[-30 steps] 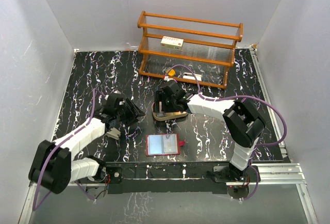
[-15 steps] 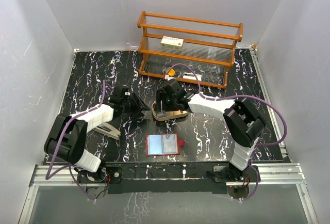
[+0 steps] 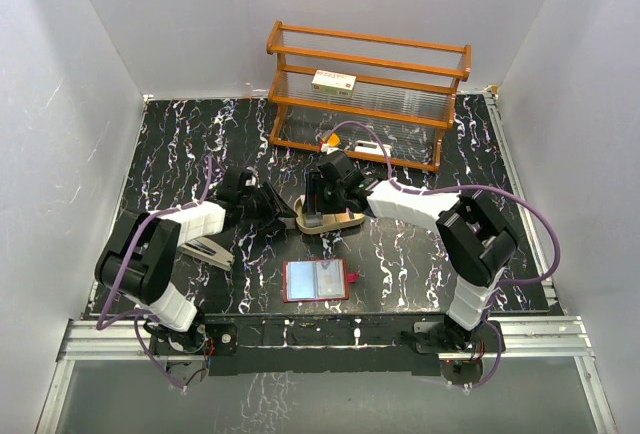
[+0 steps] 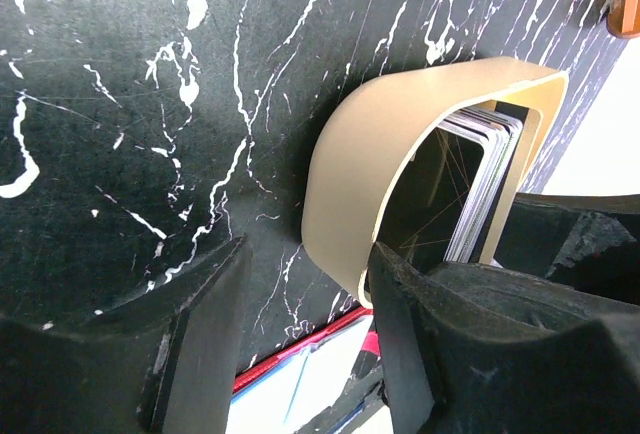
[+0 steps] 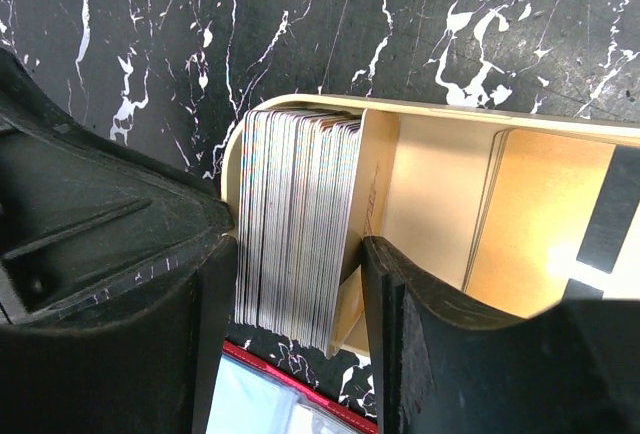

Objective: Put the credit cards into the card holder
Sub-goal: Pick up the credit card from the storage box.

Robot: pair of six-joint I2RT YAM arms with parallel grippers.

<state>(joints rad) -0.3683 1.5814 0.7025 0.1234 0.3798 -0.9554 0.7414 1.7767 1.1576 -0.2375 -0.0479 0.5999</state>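
On a black marbled surface (image 3: pixel 180 144), a tan oval tray (image 3: pixel 348 221) at the centre of the frame holds credit cards (image 5: pixel 295 184) stacked on edge. The right claw (image 5: pixel 300 239) straddles the stack with its jaws half apart; whether they pinch it cannot be told. The left claw (image 4: pixel 308 247), half open and holding nothing, sits at the tray's left end. The red card holder (image 3: pixel 318 280) lies open just below centre.

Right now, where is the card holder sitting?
In the top view the card holder lies open on the table, centred near the front edge, just on the near side of the wooden tray.
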